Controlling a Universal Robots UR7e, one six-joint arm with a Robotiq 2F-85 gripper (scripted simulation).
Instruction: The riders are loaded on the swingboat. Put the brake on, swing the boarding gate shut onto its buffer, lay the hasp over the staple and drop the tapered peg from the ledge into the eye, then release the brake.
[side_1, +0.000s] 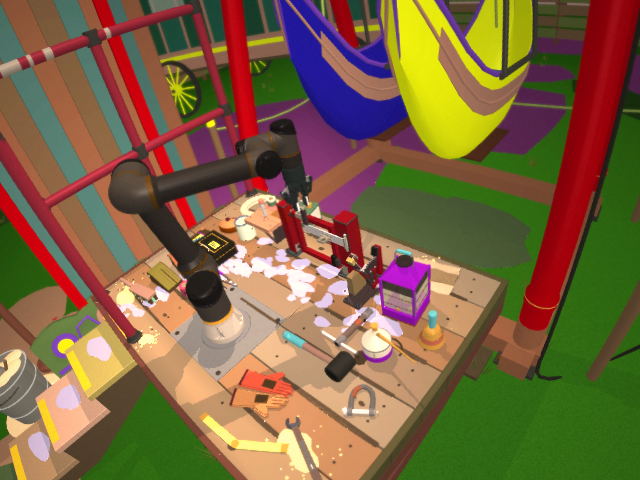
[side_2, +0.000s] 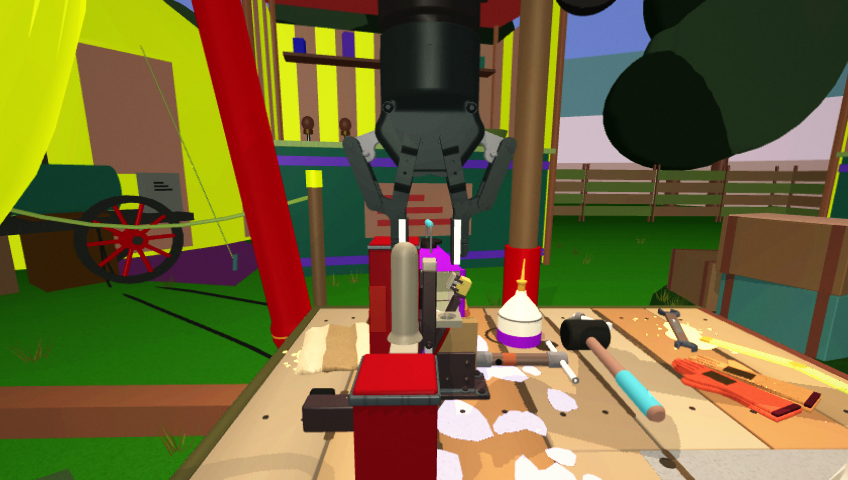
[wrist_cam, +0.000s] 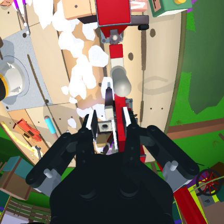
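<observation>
At the far edge of the wooden deck the red boarding gate stands between its two red posts, with a grey hasp strap across its bars. My gripper hangs open and empty just above the gate, between its two posts. From the second side camera the gripper sits over a tall beige peg-shaped piece standing upright beside the red post. The wrist camera shows that beige piece ahead of the gripper, and a small block with an eye hole lies below the fingers. The brake lever stands beside the far post.
A purple can stands right of the gate, with a bell, a white oil can and a black mallet nearer the front. Orange gloves, a horseshoe and a spanner lie at the front edge. White scraps litter the middle.
</observation>
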